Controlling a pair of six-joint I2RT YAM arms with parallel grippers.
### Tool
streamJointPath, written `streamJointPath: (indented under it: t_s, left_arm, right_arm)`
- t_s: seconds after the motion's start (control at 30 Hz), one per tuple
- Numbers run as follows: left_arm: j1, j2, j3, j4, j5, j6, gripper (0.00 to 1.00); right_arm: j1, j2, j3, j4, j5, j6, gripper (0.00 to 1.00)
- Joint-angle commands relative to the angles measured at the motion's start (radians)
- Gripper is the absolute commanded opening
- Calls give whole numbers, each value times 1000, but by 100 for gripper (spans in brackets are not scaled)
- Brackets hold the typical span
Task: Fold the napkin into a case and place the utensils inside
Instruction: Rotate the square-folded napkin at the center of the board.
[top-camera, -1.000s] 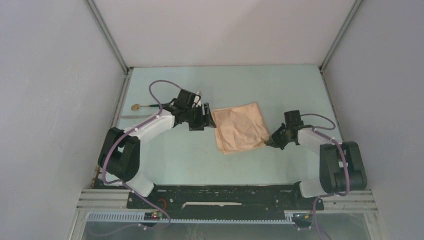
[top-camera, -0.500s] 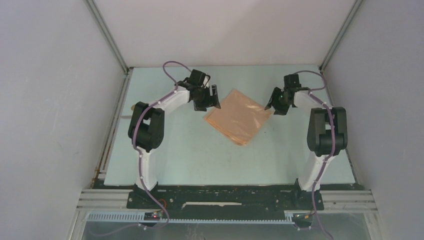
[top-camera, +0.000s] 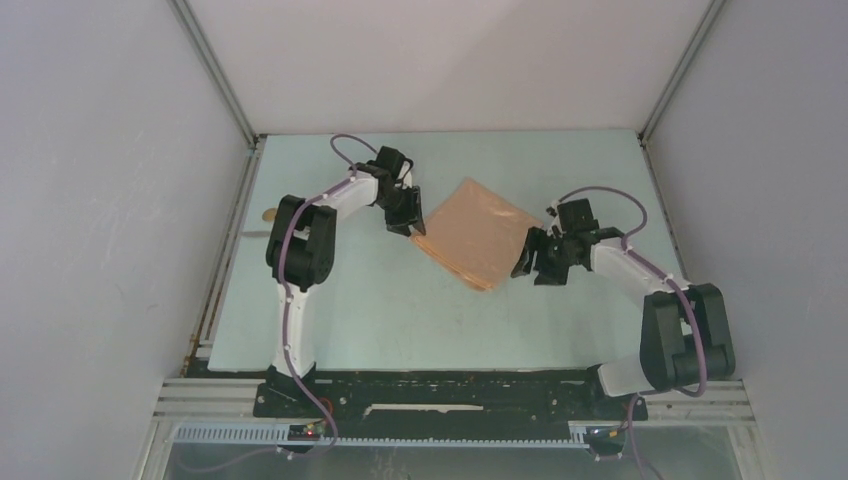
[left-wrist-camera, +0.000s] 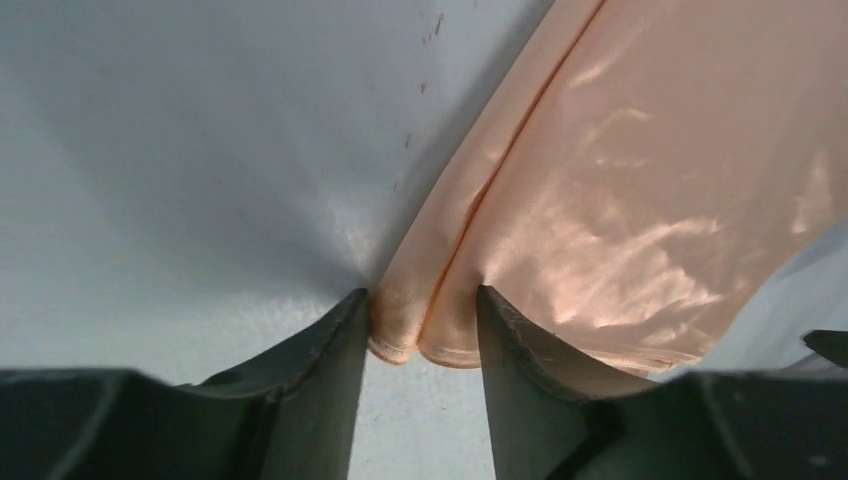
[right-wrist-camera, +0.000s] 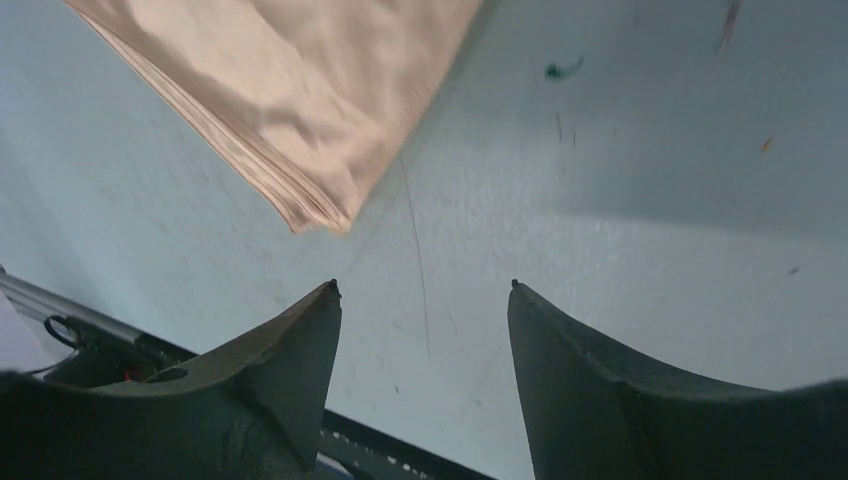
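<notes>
The peach napkin (top-camera: 472, 232) lies folded in layers on the pale table, turned like a diamond. My left gripper (top-camera: 412, 224) is at its left corner. In the left wrist view the cloth's folded corner lies between the fingertips (left-wrist-camera: 345, 320), which are closing on it from both sides. My right gripper (top-camera: 522, 262) hovers by the napkin's near right edge, open, with bare table between its fingers (right-wrist-camera: 422, 287). The napkin's layered corner (right-wrist-camera: 290, 90) lies ahead of it to the left. The spoon's gold bowl (top-camera: 268, 214) shows at the table's left edge, its handle hidden behind the left arm.
Grey walls close in the table on the left, right and back. A black base rail (top-camera: 450, 392) runs along the near edge, and a strip of it shows below the right fingers (right-wrist-camera: 400, 455).
The napkin went from lying square to a diamond. The left gripper came down onto its left corner and is closing. The right gripper let go, swung far, then came back to the near right edge.
</notes>
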Motion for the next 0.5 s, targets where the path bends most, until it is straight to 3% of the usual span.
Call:
streamJointPath:
  t_s: [0.0, 0.23, 0.3, 0.47]
  left_arm:
    - [-6, -10, -77, 50, 84, -50, 47]
    - [-58, -203, -474, 441, 158, -355, 39]
    - [-94, -253, -600, 614, 190, -480, 37]
    - [-220, -334, -777, 817, 164, -660, 38]
  right_arm:
    - [16, -58, -73, 61, -55, 53, 69]
    - [3, -93, -120, 64, -32, 72, 70]
    - [-19, -110, -155, 86, -45, 86, 71]
    - [-77, -119, -208, 107, -96, 85, 73]
